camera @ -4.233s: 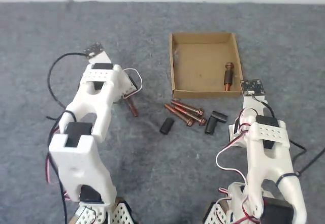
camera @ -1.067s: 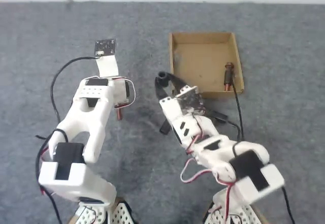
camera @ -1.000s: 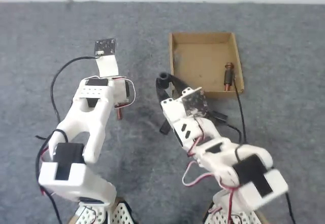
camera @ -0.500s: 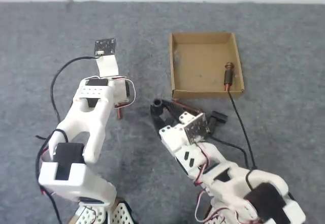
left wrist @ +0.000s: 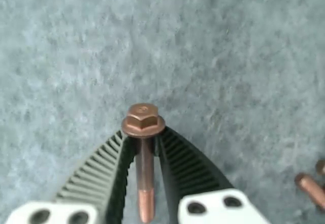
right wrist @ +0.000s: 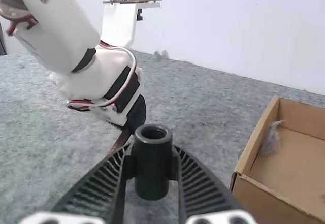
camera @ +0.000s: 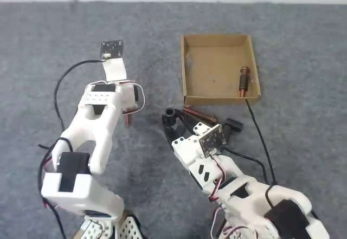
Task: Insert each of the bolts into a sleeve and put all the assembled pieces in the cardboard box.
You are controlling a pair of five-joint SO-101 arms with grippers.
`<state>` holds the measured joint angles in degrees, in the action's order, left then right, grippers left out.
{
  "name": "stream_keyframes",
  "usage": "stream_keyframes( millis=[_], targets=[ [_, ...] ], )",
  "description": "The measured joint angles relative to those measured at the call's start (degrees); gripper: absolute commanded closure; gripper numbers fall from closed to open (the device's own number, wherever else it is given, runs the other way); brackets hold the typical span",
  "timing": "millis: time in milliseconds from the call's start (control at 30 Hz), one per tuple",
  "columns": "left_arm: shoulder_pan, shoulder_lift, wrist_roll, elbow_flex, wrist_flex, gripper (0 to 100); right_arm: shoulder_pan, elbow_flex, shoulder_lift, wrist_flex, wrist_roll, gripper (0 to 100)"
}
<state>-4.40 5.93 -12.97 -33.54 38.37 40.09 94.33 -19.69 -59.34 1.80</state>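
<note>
We clamp the bolt [left wrist: 144,122] in our left gripper [left wrist: 143,136], and the sleeve [right wrist: 151,160], at its three o'clock, in our right gripper [right wrist: 151,154]; skewed axes risk jamming.

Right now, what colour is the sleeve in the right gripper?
Black. The sleeve sits in the right gripper, clearest in the right wrist view.

This looks like a robot lab. A plain grey mat [camera: 303,44] lies under the jaws, a bare white wall [right wrist: 244,26] stands past them, and loose wires [right wrist: 114,94] hang off the arms [camera: 100,122].
</note>
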Motion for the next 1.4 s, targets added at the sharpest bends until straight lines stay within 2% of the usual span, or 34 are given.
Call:
stream_keyframes(
  millis=[133, 367, 733, 867, 1133, 1400],
  targets=[
    [0.0, -0.1, 0.0, -3.2, -5.5, 99, 0.4, 0.0, 0.0, 0.0, 0.0, 99.2],
    [1.1, -0.1, 0.2, -3.6, -7.2, 99, 0.4, 0.0, 2.7, -0.7, 0.0, 99.2],
    [1.3, -0.1, 0.0, -3.6, -7.2, 99, 0.4, -4.0, 29.7, -25.1, 0.0, 99.2],
    [1.2, -0.6, 0.0, -3.6, -7.2, 99, 0.4, -5.5, 35.3, -30.0, -2.5, 99.2],
    [1.3, -10.9, 0.0, -5.3, -7.2, 99, 0.4, -5.8, 36.1, -30.8, -3.9, 99.2],
    [6.2, -24.3, 0.1, -13.3, -7.2, 99, 0.4, -7.6, 36.1, -27.3, -3.9, 99.2]
  ],
)
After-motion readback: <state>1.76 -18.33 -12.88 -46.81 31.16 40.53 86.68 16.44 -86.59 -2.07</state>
